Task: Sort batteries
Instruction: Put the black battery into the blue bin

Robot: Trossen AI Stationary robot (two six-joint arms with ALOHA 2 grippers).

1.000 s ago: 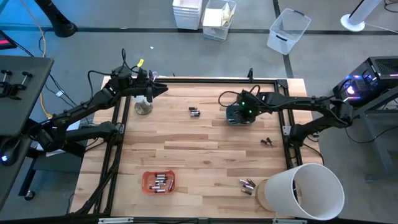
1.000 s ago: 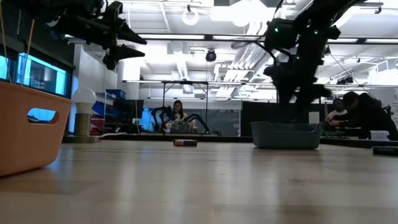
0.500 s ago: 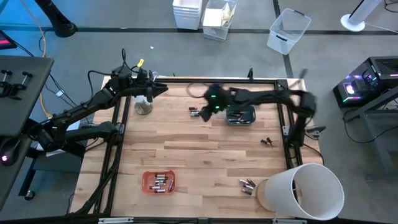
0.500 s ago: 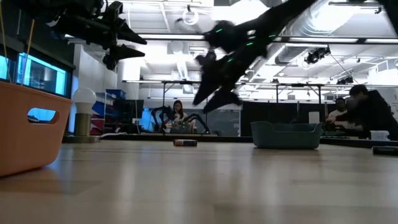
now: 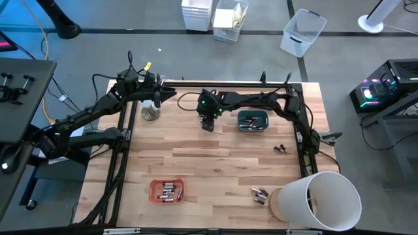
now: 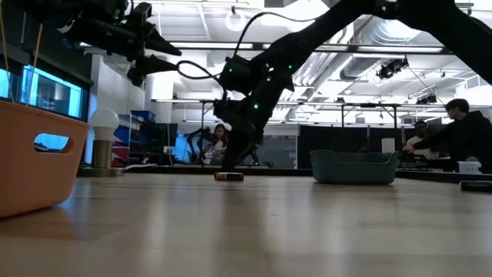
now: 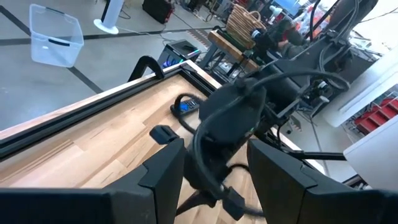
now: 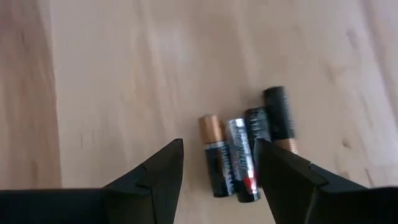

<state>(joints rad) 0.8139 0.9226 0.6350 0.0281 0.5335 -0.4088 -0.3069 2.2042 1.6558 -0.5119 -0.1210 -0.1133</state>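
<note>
Since a second ago the right arm has swung leftward from over the small dark teal plastic tray (image 5: 252, 121) to the far middle of the wooden table (image 5: 215, 163), and its right gripper (image 5: 208, 123) now hangs low over a little cluster of four dark cylindrical batteries with copper and silvery bands (image 8: 247, 148). Its fingers are spread, with nothing between them, straddling the cluster from above.

The cells lie side by side, touching, directly on the bare wood. More batteries sit in the orange plastic tray (image 5: 166, 190) at the near left, some in the teal tray, a pair (image 5: 281, 149) near the right edge, and a few (image 5: 260, 193) just beside the big white paper cylinder (image 5: 320, 201).

These cells should be rigid, smooth and fairly dense for their size, so they will likely roll or skid if nudged sideways. The safest hold looks to be across the middle of one barrel, ideally an outer cell of the row, since neighbours crowd the inner ones.

The left gripper (image 5: 164, 94) waits at the far left corner, fingers apart and empty.
</note>
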